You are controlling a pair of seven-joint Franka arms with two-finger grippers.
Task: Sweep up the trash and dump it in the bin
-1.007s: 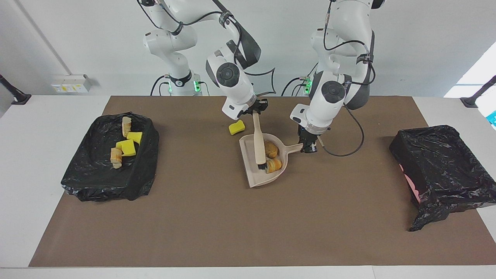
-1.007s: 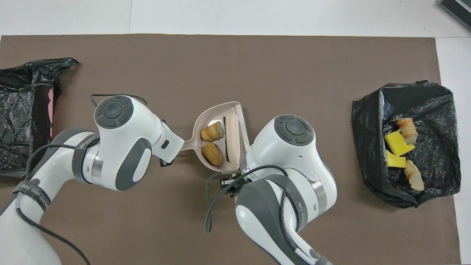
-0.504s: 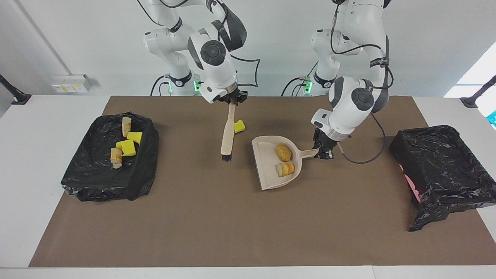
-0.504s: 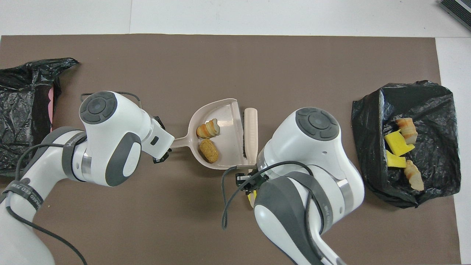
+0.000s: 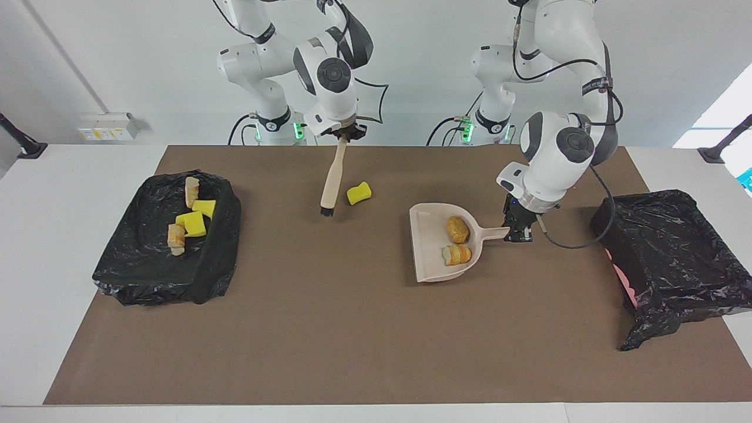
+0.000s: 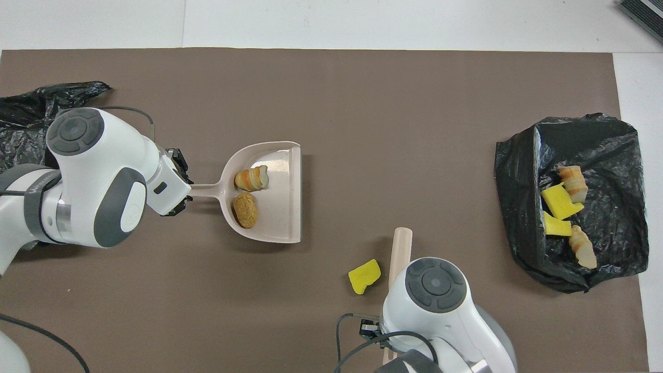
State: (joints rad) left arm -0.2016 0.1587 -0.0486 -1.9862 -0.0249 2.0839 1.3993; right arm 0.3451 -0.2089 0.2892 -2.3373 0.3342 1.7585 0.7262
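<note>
While the left gripper [image 5: 520,234] is clamping the thin handle of the beige dustpan [image 5: 427,258], the pan is carrying two pieces of trash: a brown rounded lump [image 5: 457,229] and an orange-and-cream striped lump [image 5: 456,254]. Both are lying loose in the pan, close to its back wall, the striped one a little farther from the robots than the brown one.

The right gripper [image 5: 343,134] is closed on the top end of the hand brush [image 5: 332,179], which is hanging with its dark bristles down, toward the right arm's end of the table from the dustpan. A yellow sponge piece [image 5: 359,192] is lying on the brown mat [image 5: 364,329] between the brush and the dustpan, not yet collected.

One black-lined bin [image 5: 675,258] is standing just beside the dustpan's handle end; the other black-lined bin [image 5: 164,276], well apart from the dustpan, is already holding several yellow and beige pieces.

The lumps are looking light and soft like foam, so they are probably rolling easily. I think the pan is best kept level, held only by its handle, and tilted over a bin only.
</note>
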